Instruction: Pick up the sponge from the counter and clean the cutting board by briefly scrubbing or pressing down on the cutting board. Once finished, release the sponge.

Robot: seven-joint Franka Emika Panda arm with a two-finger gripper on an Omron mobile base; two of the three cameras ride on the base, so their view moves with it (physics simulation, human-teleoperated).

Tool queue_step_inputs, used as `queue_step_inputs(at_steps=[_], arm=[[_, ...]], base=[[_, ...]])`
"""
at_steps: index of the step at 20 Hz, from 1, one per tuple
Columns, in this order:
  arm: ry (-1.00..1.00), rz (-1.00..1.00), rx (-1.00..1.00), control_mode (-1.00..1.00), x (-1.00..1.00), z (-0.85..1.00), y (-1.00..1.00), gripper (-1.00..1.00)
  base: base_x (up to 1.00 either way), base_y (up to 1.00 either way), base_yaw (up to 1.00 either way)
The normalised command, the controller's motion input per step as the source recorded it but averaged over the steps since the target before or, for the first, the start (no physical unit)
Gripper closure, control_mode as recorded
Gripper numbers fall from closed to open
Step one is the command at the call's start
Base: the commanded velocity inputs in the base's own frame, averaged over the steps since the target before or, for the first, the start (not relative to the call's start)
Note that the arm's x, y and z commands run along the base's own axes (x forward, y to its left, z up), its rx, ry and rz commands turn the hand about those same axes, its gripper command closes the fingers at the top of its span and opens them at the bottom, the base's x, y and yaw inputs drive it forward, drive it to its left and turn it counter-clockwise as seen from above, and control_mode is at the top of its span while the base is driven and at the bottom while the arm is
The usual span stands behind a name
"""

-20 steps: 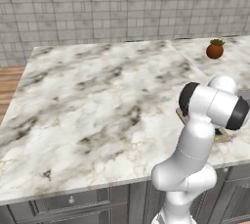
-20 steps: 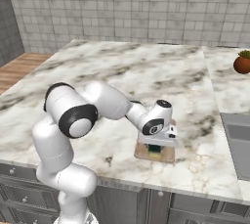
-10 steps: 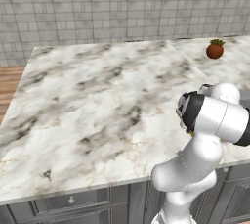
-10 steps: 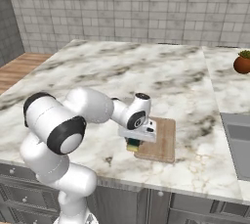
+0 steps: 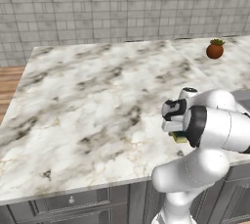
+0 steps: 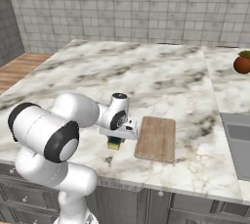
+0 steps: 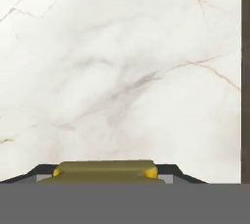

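White marble counter (image 6: 161, 76) lies under our gripper (image 6: 115, 142), which pinches the sponge (image 6: 114, 144) just beside the cutting board (image 6: 156, 138), so we should lower it to the counter and release it.

I can read no text, label, brand, number or sign from any of my three views. The marble worktop (image 6: 161, 71), the wooden cutting board (image 6: 156, 138), the sponge (image 7: 105, 170) and the tiled wall (image 5: 122, 3) are all unmarked as far as I can see. The reddish-brown plant pot (image 5: 215, 49) at the back carries no sticker or print that I can make out.
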Motion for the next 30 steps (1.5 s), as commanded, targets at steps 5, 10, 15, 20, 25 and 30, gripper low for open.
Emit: queue_step_inputs(at_steps=[5, 10, 15, 20, 25, 30], arm=[[0.0, 0.0, 0.0, -1.0, 0.25, -0.15, 0.17, 1.0], [0.0, 0.0, 0.0, -1.0, 0.2, -0.01, 0.01, -1.0], [0.0, 0.0, 0.0, -1.0, 0.0, 0.0, 0.01, -1.0], [0.0, 0.0, 0.0, -1.0, 0.0, 0.03, 0.0, -1.0], [0.0, 0.0, 0.0, -1.0, -0.01, 0.4, 0.0, -1.0], [-0.01, 0.0, 0.0, -1.0, -0.41, 0.89, 0.0, -1.0]], base=[[0.0, 0.0, 0.0], [0.0, 0.0, 0.0], [0.0, 0.0, 0.0], [0.0, 0.0, 0.0], [0.0, 0.0, 0.0], [0.0, 0.0, 0.0]])
